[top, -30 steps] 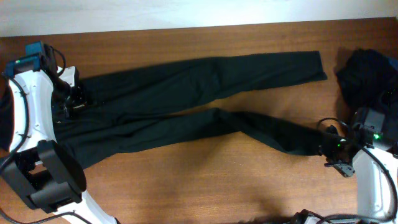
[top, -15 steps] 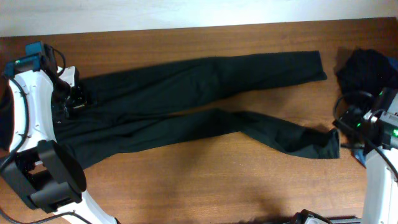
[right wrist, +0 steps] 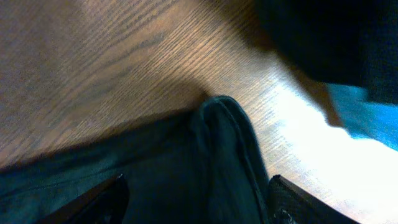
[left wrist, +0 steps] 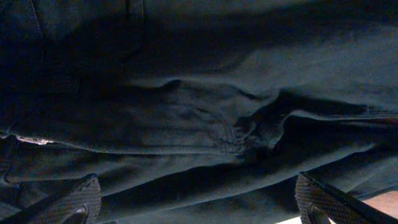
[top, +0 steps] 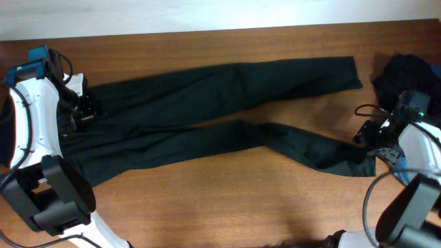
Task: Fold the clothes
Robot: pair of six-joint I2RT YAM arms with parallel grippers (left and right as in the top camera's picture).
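Evidently a trouser fold about to begin, both grippers open

Seen from above, a long pair of black trousers (top: pixel 207 103) lies spread across a brown wooden table (top: pixel 207 207), waist to the left, both legs running right. The upper leg (top: pixel 296 76) lies fairly straight; the lower leg (top: pixel 303 148) bends downward and ends in a rumpled hem (right wrist: pixel 227 143). A heap of dark clothes (top: pixel 403 79) sits at the far right, just beyond the upper leg's end, with a blue piece (right wrist: pixel 367 112) beside it.

The left gripper (left wrist: pixel 199 202) hangs over the seat of the trousers, fingers (left wrist: pixel 78 199) spread wide, holding nothing. The right gripper (right wrist: pixel 199 196) stands low over the lower leg's hem, fingers (right wrist: pixel 102 199) apart, the doubled cloth lying between them unpinched.

The step in hand looks like taking that hem. To do it well, the right fingers should probably close across the hem's whole thickness, well in from the edge, so both layers rise together and the soft cloth does not slip out. The left gripper would likely need to hold the waist so the trousers do not drag over the wood. A low lift should keep creases out.

No brand, label or writing can be read; a small pale patch (left wrist: pixel 28 140) near the waistband may be a tag, but it is too small to tell
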